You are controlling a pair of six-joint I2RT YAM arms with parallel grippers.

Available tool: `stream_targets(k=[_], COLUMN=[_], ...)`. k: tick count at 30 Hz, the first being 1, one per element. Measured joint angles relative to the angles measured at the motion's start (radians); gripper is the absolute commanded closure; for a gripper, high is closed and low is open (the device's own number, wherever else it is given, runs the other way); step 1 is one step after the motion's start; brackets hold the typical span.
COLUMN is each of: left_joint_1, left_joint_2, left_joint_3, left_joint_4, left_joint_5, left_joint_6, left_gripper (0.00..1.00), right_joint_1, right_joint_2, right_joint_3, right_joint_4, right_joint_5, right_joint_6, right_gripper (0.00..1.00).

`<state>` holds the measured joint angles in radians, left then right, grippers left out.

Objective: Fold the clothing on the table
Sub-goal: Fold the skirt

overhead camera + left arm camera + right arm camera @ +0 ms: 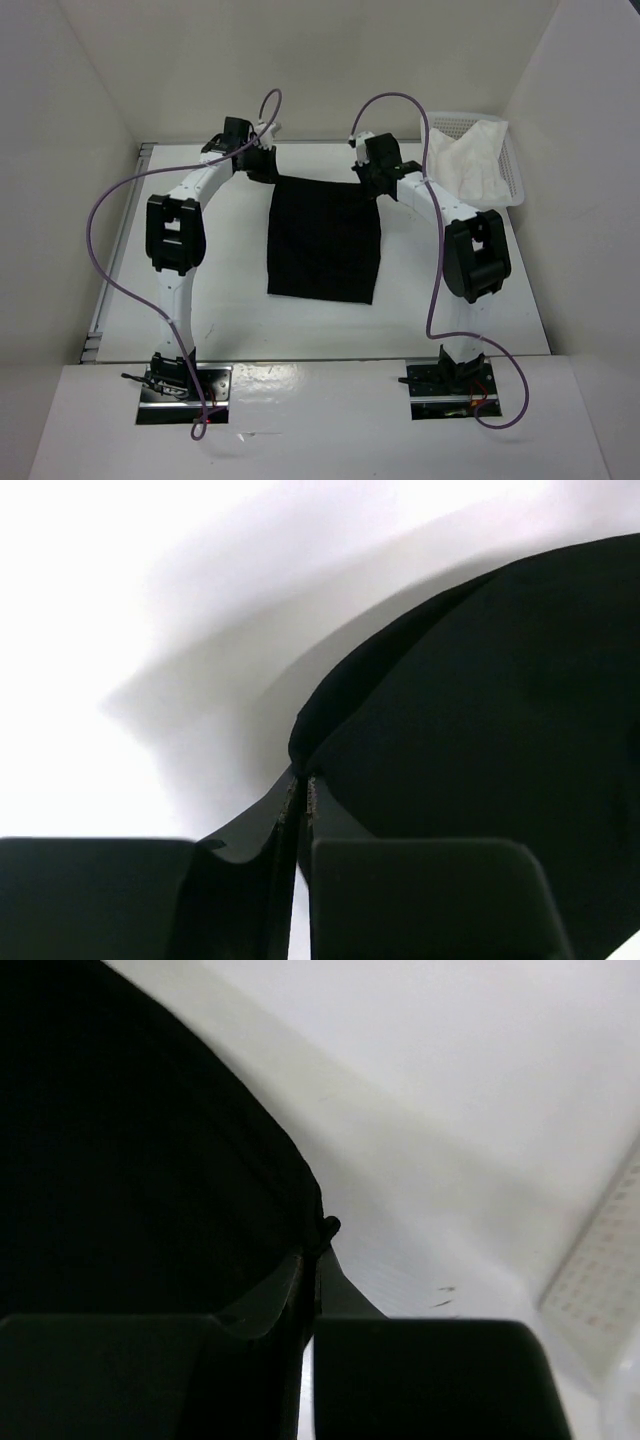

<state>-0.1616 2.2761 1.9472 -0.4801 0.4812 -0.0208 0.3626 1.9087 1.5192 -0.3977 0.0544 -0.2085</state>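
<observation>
The black clothing (pixel 325 240) lies spread on the white table (pixel 230 310), its far edge raised between the two arms. My left gripper (pixel 264 166) is shut on the clothing's far left corner; in the left wrist view the gripper (pixel 300 785) pinches the black fabric (pixel 480 710) at its tip. My right gripper (pixel 368 178) is shut on the far right corner. In the right wrist view that gripper (pixel 318 1250) clamps the edge of the cloth (pixel 130 1160), with a small nub of fabric poking out above the fingertips.
A white mesh basket (pixel 512 172) holding a white cloth (pixel 470 160) stands at the far right, close to the right arm; its corner shows in the right wrist view (pixel 600 1280). A metal rail (pixel 112 260) runs along the table's left edge. White walls enclose the table.
</observation>
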Motion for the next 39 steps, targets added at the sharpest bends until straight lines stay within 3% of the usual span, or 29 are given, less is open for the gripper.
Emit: stream_targets(k=[5, 12, 27, 39], left_joint_1=[0.000, 0.000, 0.001, -0.016], left_joint_2=[0.005, 0.001, -0.328, -0.448], left_joint_3=[0.106, 0.094, -0.202, -0.425], left_joint_4=[-0.005, -0.021, -0.163, -0.257], left_joint_5=[-0.001, 0.008, 0.066, 0.074], left_joint_6=[0.019, 0.047, 0.238, 0.338], left_gripper=[0.92, 0.92, 0.91, 0.89], right_joint_1=[0.000, 0.001, 0.015, 0.190], right_joint_2=[0.038, 0.057, -0.184, -0.188], right_joint_3=[0.085, 0.116, 0.026, -0.108], right_joint_4=[0.006, 0.008, -0.185, -0.438], right_joint_5=[0.125, 0.226, -0.045, -0.192], right_joint_6=[-0.010, -0.011, -0.161, -0.281], right_gripper=[1.00, 1.00, 1.00, 1.00])
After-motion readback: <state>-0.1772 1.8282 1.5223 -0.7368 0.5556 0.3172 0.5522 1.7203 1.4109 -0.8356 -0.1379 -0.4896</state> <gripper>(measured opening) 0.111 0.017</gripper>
